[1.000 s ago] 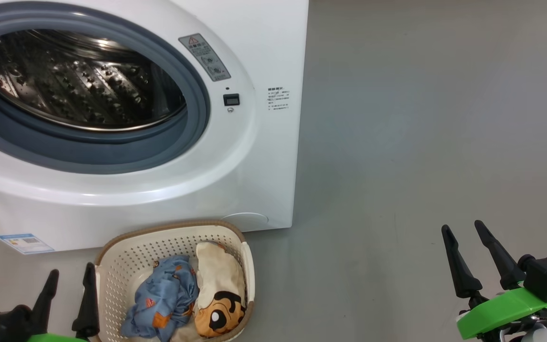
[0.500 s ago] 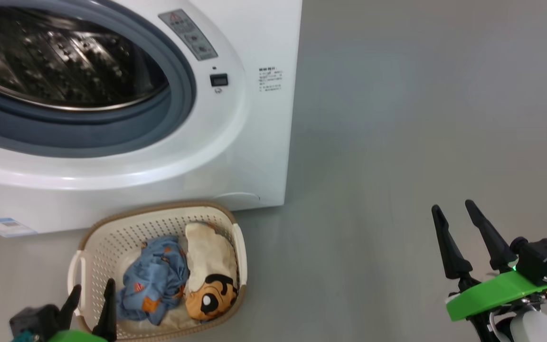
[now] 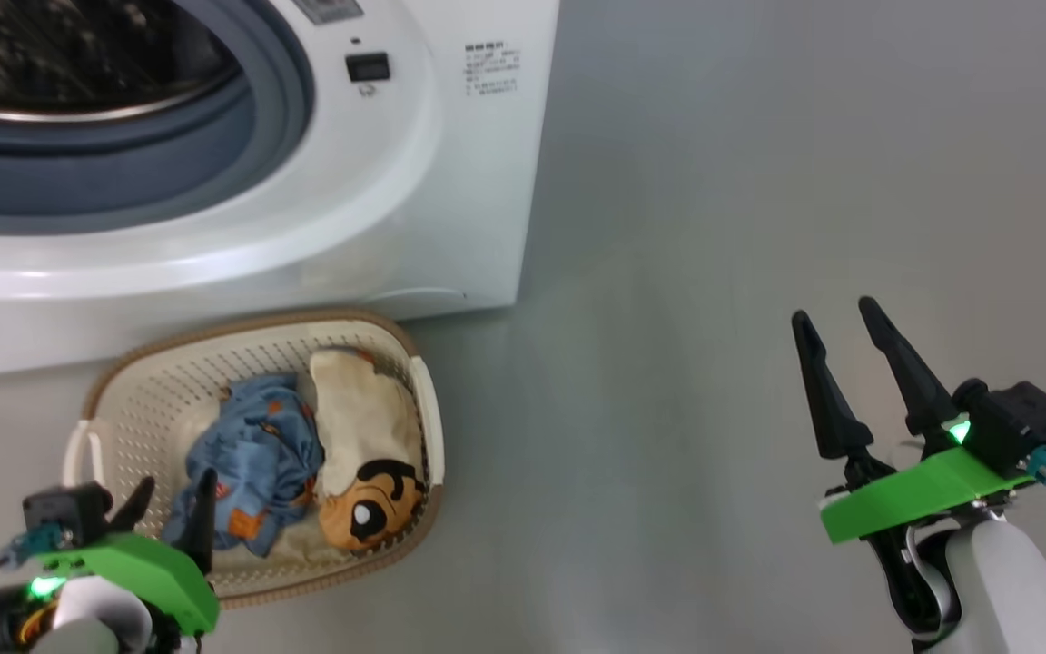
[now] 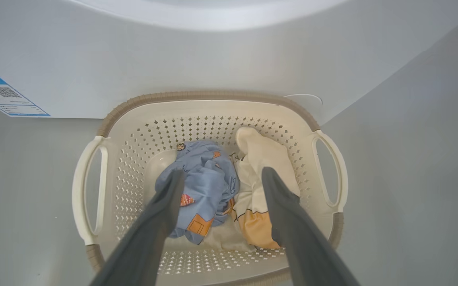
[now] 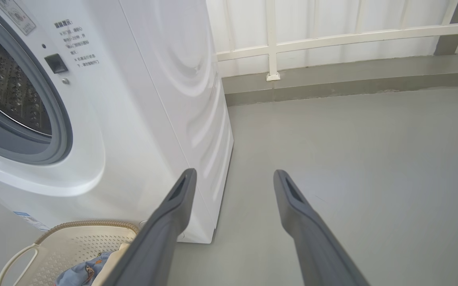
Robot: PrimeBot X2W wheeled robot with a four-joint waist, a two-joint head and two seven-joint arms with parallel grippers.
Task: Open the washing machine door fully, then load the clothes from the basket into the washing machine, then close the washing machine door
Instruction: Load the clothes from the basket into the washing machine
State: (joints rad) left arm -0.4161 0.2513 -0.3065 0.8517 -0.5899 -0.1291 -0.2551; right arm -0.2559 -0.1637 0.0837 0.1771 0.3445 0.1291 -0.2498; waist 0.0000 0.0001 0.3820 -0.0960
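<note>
The basket [image 3: 251,322] stands on the floor against the front of the washing machine [image 3: 450,200]. The clothes lie in it: a blue garment [image 3: 251,454] on the left and a cream one with a cartoon face [image 3: 360,427] on the right. My left gripper [image 3: 176,486] hovers open over the basket's near left part. In the left wrist view, the left gripper [image 4: 223,173] straddles the blue garment [image 4: 209,174] and the cream garment [image 4: 253,147] from above without touching them. My right gripper [image 3: 833,313] stands open and empty over bare floor, far right. The drum mouth [image 3: 78,73] is uncovered. The washing machine door is out of view.
Grey floor [image 3: 714,227] stretches to the right of the machine. In the right wrist view, a white railing and a low kerb [image 5: 332,83] run behind the machine's side. A blue label [image 4: 2,95] is stuck low on the machine's front.
The head camera has tipped down, so the whole picture slid upward. My left gripper has come from beside the basket's left side to over it. The clothes have not moved.
</note>
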